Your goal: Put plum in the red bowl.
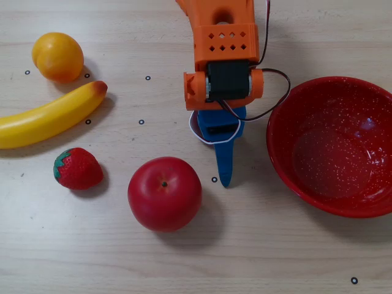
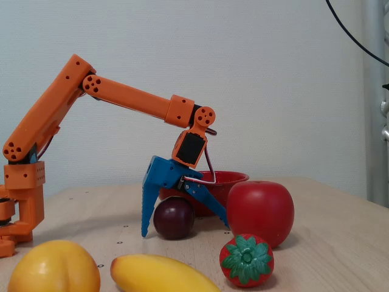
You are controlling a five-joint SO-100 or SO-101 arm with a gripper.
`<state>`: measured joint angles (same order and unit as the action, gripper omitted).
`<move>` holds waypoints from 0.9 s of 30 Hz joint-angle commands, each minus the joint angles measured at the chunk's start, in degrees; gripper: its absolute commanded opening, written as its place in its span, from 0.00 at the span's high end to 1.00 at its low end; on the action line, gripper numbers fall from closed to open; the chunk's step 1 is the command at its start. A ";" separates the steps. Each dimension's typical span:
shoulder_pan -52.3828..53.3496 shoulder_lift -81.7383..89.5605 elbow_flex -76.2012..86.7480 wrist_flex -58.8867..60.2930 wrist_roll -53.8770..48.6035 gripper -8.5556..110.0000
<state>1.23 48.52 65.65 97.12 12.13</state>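
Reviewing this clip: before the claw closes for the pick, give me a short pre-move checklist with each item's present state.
1. Claw open: ok, its blue fingers are spread in the fixed view.
2. Plum between the fingers: ok in the fixed view; the overhead view hides the plum under the arm.
3. Plum on the table, not lifted: ok.
4. Red apple clear of the claw: ok in the overhead view, though close.
5. Red bowl empty and unobstructed: ok.
6. Fingers centred on the plum in depth: cannot tell.
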 commanded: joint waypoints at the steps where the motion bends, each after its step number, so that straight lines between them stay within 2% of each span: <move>1: 1.58 2.11 -4.04 -0.88 -0.97 0.37; 27: -0.09 2.55 -6.15 1.14 -1.85 0.39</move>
<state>1.23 47.64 63.19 97.21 12.30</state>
